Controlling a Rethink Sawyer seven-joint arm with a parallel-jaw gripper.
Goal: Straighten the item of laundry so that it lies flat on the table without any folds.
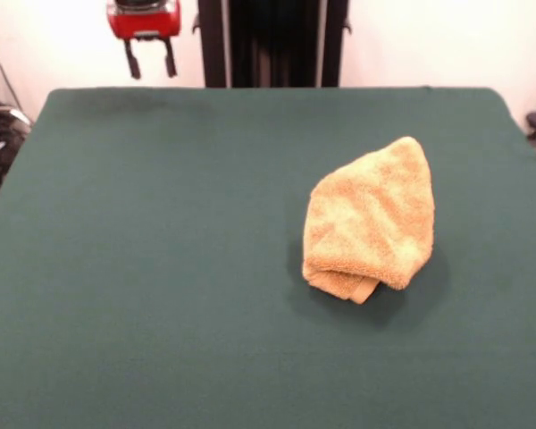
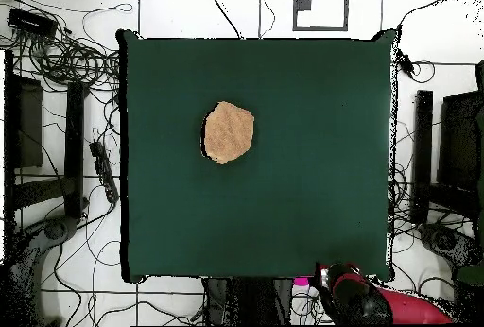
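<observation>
The orange-tan towel (image 1: 371, 219) lies folded over on itself in a rounded lump on the dark green table (image 1: 161, 268), right of centre in the front view. In the overhead view the towel (image 2: 228, 132) sits a little left of the table's (image 2: 312, 200) middle, toward the far side from the robot. A short piece of its border band shows at the near lower edge; its care tag does not show. My gripper (image 1: 149, 60) hangs open and empty beyond the table's far edge at the top left of the front view, well away from the towel. The red arm (image 2: 378, 302) shows off the table's bottom right corner in the overhead view.
The black pedestal column (image 1: 272, 43) stands behind the table's far edge. Cables and dark equipment (image 2: 66, 68) lie on the floor beside the table, with more gear (image 2: 444, 172) on the other side.
</observation>
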